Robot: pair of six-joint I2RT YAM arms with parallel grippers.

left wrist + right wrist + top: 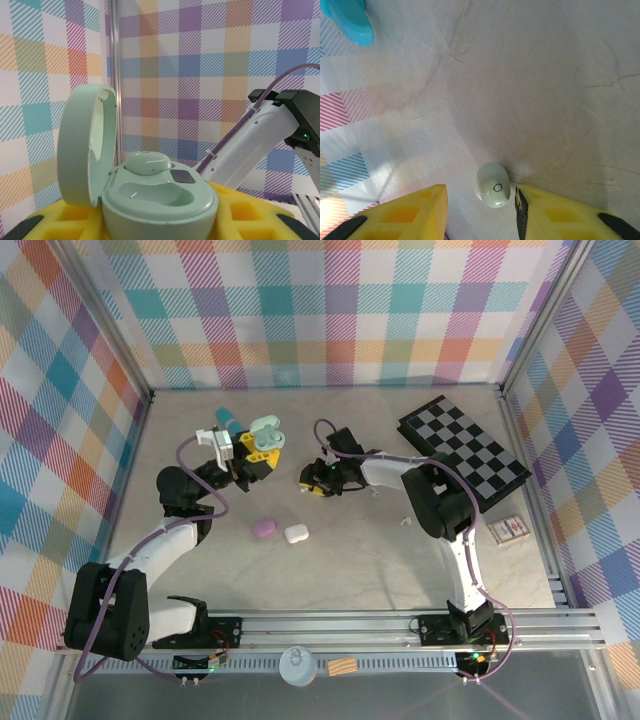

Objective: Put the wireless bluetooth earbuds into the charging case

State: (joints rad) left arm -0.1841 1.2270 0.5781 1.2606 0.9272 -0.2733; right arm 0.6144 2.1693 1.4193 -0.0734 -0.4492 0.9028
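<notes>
Cases: three. One pale green charging case [161, 201], lid open, is pinched between the left gripper's [252, 453] yellow fingers. One purple case [263, 528] and one white case [296, 534] lie on the table [350, 570].
Earbuds: four, two pale green and two white. One seated earbud [147, 162] sits in the held case; three loose earbuds lie on the table, one pale green and two white.
Right gripper [480, 214]: fingers spread either side of the loose pale green earbud.

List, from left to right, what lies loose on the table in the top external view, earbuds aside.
Teal stick → purple case → white case → chessboard. The card box is left out, since it sits within the chessboard's left-to-right span.
</notes>
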